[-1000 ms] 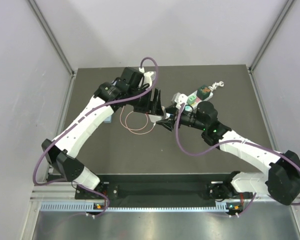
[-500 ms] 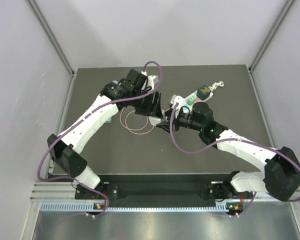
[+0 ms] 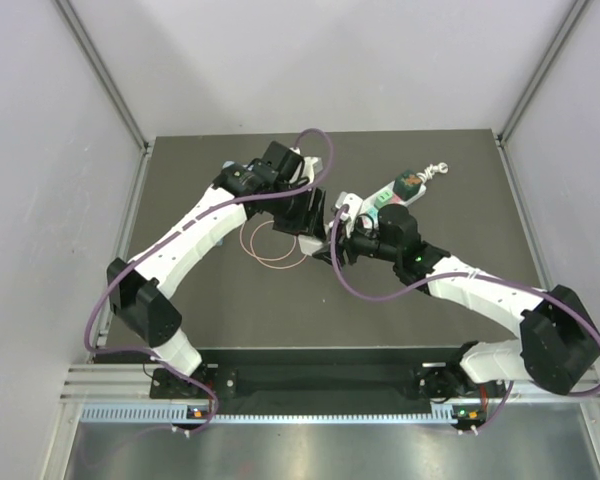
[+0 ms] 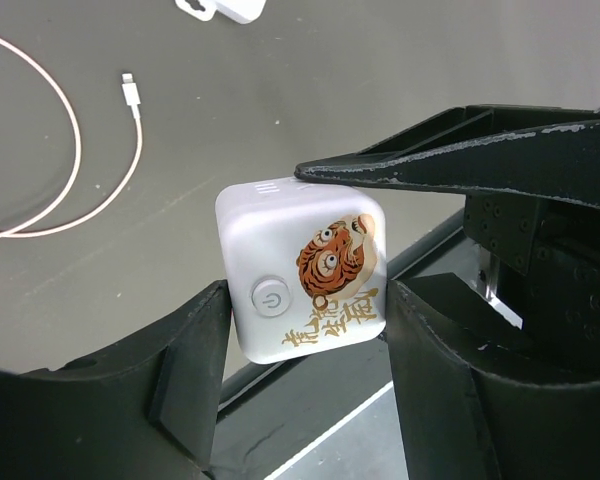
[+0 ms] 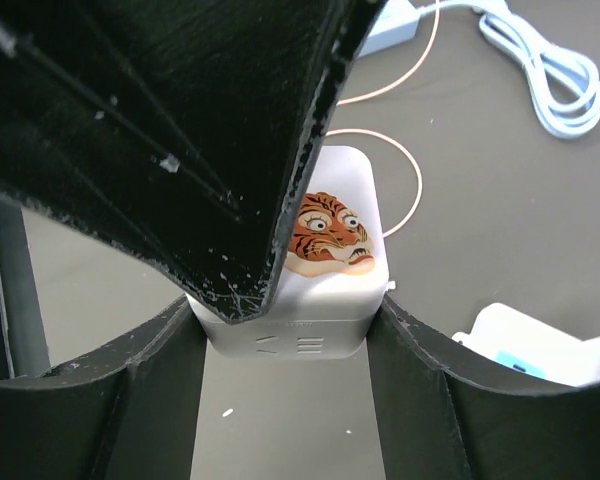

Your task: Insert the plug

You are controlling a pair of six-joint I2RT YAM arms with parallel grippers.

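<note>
A white cube with a tiger picture and a power button (image 4: 300,270) hangs above the dark table, held from two sides. My left gripper (image 4: 305,305) is shut on its flanks. My right gripper (image 5: 285,320) is shut on the same cube (image 5: 330,250), and one of its fingers (image 4: 460,165) lies across the cube's top edge in the left wrist view. The small white plug (image 4: 131,94) lies loose on the table at the end of a thin pink cable (image 4: 70,170), apart from both grippers. In the top view the two grippers meet at mid-table (image 3: 325,232).
A white adapter (image 4: 220,8) lies beyond the plug. A coiled pale blue cable (image 5: 540,70) and a white box with a blue mark (image 5: 530,345) lie to the right. A green and white item with a clip (image 3: 405,185) sits behind the right arm.
The left arm has lowered its gripper, and its jaws have narrowed onto the cube. The right arm has lowered its gripper slightly and kept its grip.
</note>
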